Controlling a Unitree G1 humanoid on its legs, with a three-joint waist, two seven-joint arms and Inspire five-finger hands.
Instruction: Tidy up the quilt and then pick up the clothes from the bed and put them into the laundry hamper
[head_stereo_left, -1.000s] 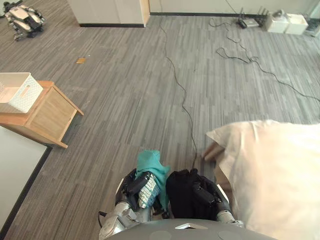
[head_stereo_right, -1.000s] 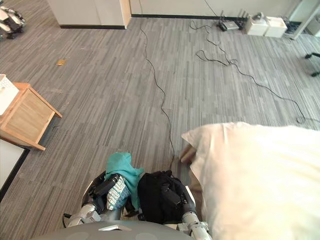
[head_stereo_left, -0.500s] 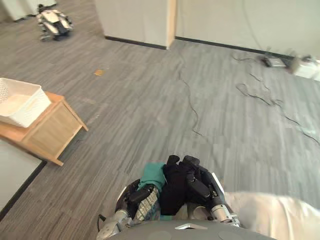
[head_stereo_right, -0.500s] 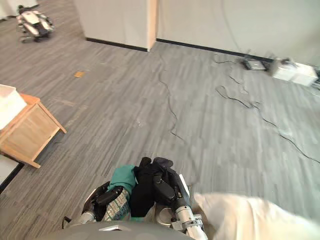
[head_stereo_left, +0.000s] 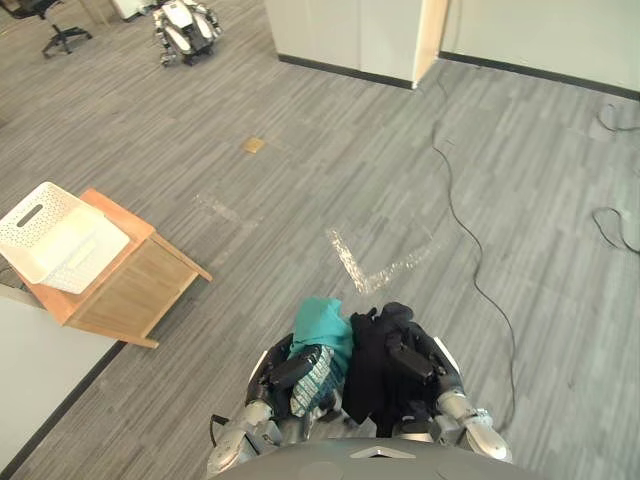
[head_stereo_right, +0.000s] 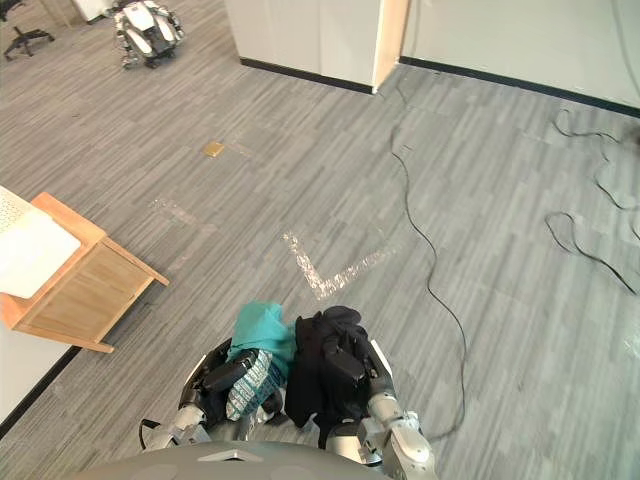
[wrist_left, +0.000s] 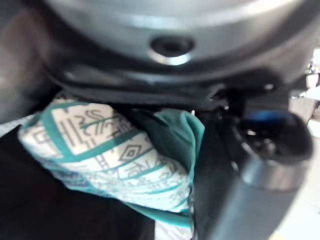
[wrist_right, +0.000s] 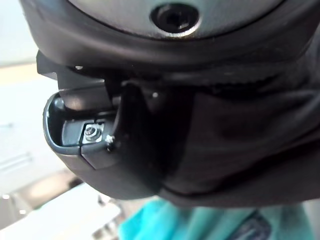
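Note:
My left hand (head_stereo_left: 288, 370) is held close to my chest, its fingers curled round a teal patterned garment (head_stereo_left: 322, 322); the same garment (wrist_left: 115, 155) shows in the left wrist view. Right beside it my right hand (head_stereo_left: 412, 362) is shut on a bunched black garment (head_stereo_left: 370, 365), which also shows in the right wrist view as a black garment (wrist_right: 240, 145). The two bundles touch each other above the floor. A white slatted laundry hamper (head_stereo_left: 55, 235) sits on a low wooden stand (head_stereo_left: 140, 285) to my left, well away from both hands.
A black cable (head_stereo_left: 470, 250) runs across the grey plank floor ahead, next to a pale tape mark (head_stereo_left: 375, 270). A white surface with a dark edge (head_stereo_left: 30, 390) lies at the lower left. Far off stand another robot (head_stereo_left: 185, 20), an office chair (head_stereo_left: 60, 35) and a partition wall (head_stereo_left: 360, 35).
The camera has swung left: the pale quilt has left the picture on the right and the hamper on its stand sits further in. Both hands still hold their garments at my chest.

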